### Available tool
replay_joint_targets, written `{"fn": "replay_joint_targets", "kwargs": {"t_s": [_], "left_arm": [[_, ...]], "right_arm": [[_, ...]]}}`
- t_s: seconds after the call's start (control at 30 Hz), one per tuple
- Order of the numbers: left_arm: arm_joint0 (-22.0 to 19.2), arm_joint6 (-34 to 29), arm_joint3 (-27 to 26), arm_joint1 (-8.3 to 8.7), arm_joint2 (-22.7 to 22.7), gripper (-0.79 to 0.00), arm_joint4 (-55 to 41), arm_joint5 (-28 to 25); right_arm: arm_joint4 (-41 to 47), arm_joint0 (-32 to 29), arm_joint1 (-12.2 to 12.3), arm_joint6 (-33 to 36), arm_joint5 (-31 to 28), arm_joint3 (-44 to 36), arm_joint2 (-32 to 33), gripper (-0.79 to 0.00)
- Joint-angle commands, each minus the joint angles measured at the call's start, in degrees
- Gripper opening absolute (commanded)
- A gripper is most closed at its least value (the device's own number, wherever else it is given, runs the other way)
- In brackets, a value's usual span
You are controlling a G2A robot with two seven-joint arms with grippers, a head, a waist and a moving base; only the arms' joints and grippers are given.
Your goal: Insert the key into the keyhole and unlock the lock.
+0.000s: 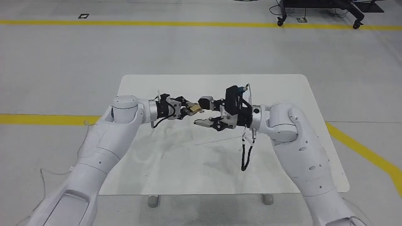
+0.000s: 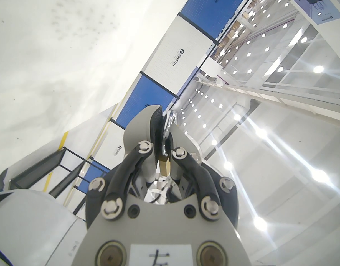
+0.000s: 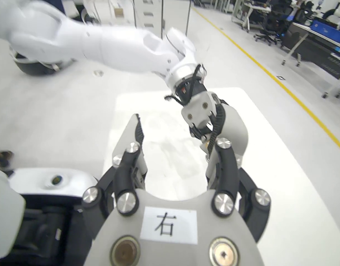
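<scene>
The left claw (image 2: 165,121) is clamped on the lock (image 2: 164,167); the right claw (image 3: 175,139) is spread and empty beside it. Insertion and unlocking are judged not yet done.

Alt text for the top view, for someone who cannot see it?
Over the middle of a white table, the left gripper is shut on a brass lock; the open right gripper faces it from the opposite side, close by.
</scene>
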Motion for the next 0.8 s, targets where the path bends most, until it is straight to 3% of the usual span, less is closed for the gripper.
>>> {"fn": "replay_joint_targets", "kwargs": {"t_s": [0.0,0.1,0.23,0.77], "left_arm": [[0.40,1.05,-0.84,0.09,-0.17,-0.785,0.98,-2.12],[1.02,1.24,-1.57,0.16,-0.51,-0.785,0.74,-2.73],[1.57,1.75,-2.29,0.28,-1.27,-0.785,0.24,-3.73],[2.93,-1.09,-4.51,0.50,-1.43,-0.785,-0.34,-3.52]], "right_arm": [[9.26,2.17,1.23,3.08,-0.01,4.22,-1.57,-0.785],[16.32,4.29,2.47,5.56,-0.01,7.01,-4.12,-0.785],[18.85,5.42,3.87,7.26,-0.01,8.61,-5.80,-0.785],[16.52,10.36,5.67,0.30,-0.01,17.89,-12.89,-0.785]]}}
